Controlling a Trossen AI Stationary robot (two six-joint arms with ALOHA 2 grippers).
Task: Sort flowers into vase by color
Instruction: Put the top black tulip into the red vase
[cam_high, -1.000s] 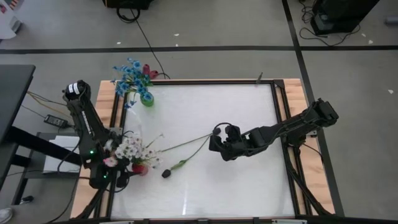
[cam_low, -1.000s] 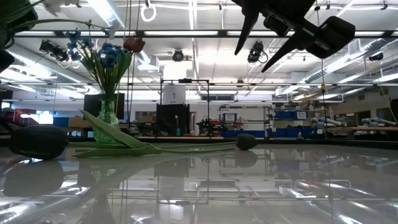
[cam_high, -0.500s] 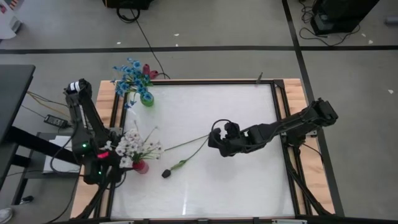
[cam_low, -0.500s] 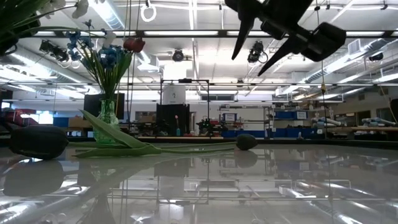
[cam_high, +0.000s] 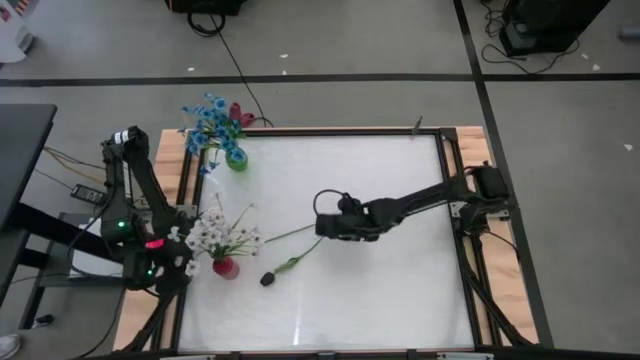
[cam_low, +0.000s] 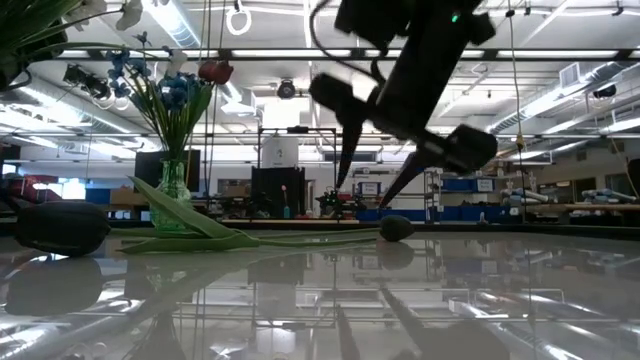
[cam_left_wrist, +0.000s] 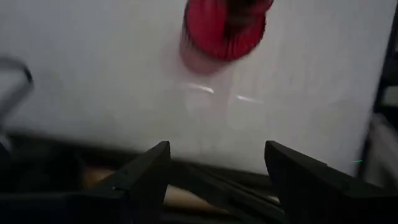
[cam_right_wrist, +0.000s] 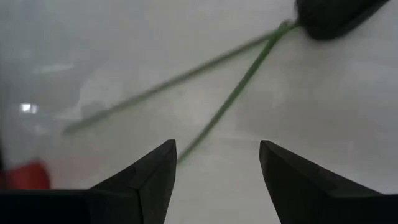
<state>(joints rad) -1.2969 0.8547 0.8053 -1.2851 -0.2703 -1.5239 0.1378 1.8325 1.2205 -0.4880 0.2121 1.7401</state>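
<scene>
two vases (cam_high: 236, 158), two loose flowers (cam_high: 290, 263)

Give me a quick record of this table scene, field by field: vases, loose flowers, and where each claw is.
green vase: far left corner of the table, holding blue flowers
red vase: near left edge, holding white flowers
loose flowers: two stems lying crossed mid-table, one with a dark head
right claw: open, low over the loose stems, holding nothing
left claw: open, off the table's left edge beside the red vase, empty
</scene>
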